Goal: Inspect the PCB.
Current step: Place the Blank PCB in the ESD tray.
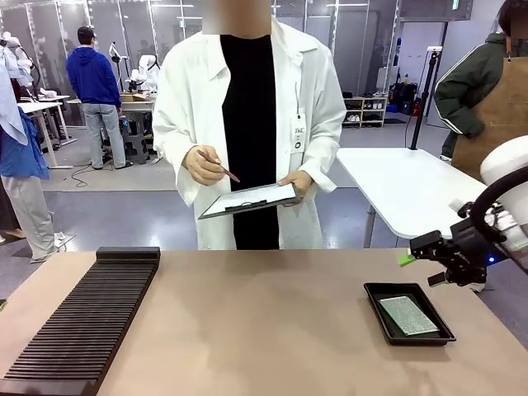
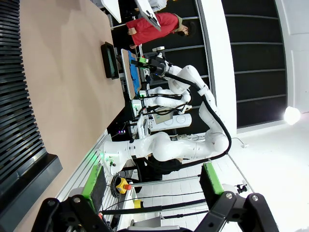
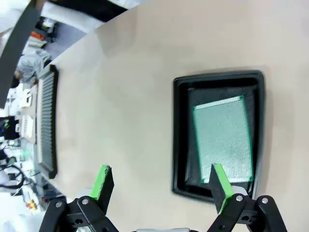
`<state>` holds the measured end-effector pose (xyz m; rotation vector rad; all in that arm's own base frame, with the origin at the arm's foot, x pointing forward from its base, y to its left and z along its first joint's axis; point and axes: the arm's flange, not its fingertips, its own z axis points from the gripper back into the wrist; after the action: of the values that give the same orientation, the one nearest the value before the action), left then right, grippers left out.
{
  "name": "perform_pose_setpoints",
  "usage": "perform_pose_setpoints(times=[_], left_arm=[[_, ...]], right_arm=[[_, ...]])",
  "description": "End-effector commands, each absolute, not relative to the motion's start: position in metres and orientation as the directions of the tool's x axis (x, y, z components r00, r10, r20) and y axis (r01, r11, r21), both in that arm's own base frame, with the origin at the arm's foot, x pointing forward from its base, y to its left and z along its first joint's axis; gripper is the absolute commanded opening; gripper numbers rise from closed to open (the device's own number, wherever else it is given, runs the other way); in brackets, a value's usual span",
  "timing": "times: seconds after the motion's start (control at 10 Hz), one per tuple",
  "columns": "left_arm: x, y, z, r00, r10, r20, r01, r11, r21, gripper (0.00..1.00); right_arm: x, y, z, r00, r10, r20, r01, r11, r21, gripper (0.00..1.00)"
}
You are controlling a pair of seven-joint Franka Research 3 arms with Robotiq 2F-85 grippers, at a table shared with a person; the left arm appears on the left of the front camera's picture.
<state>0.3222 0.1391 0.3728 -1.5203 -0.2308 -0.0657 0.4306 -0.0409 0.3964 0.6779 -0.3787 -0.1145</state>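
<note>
The PCB [image 1: 407, 315], green with a pale speckled face, lies flat inside a shallow black tray [image 1: 376, 295] at the table's right. From the right wrist, the PCB [image 3: 223, 140] sits in the tray [image 3: 179, 135] just beyond the fingers. My right gripper [image 1: 419, 270] hovers open above and behind the tray, holding nothing; in its own view the right gripper [image 3: 161, 186] has its green pads wide apart. My left gripper [image 2: 152, 186] is open and holds nothing, looking sideways along the table.
A long black ridged rack [image 1: 82, 318] lies along the table's left side. A person in a white coat stands across the table holding a clipboard [image 1: 247, 200] and a pen. The middle of the tabletop [image 1: 256, 330] is bare.
</note>
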Motion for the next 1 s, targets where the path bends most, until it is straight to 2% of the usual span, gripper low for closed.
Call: perform_pose_setpoints(times=[0.0, 0.2, 0.5, 0.9], left_arm=[[0.319, 0.139, 0.377, 0.979, 0.093, 0.182, 0.177, 0.059, -0.982, 1.00], [0.319, 0.139, 0.377, 0.979, 0.093, 0.182, 0.177, 0.059, -0.982, 1.00], [0.319, 0.139, 0.377, 0.979, 0.093, 0.182, 0.177, 0.059, -0.982, 1.00], [0.319, 0.139, 0.377, 0.979, 0.093, 0.182, 0.177, 0.059, -0.982, 1.00]], right_arm=[[0.407, -0.064, 0.450, 0.952, -0.231, 0.200, 0.012, 0.683, 0.731, 1.00], [0.382, -0.106, 0.489, 0.965, -0.230, 0.123, 0.039, 0.596, 0.802, 1.00], [0.348, -0.160, 0.511, 0.976, -0.219, 0.001, 0.098, 0.442, 0.892, 1.00], [0.302, -0.208, 0.480, 0.979, -0.187, -0.080, 0.127, 0.251, 0.960, 1.00]])
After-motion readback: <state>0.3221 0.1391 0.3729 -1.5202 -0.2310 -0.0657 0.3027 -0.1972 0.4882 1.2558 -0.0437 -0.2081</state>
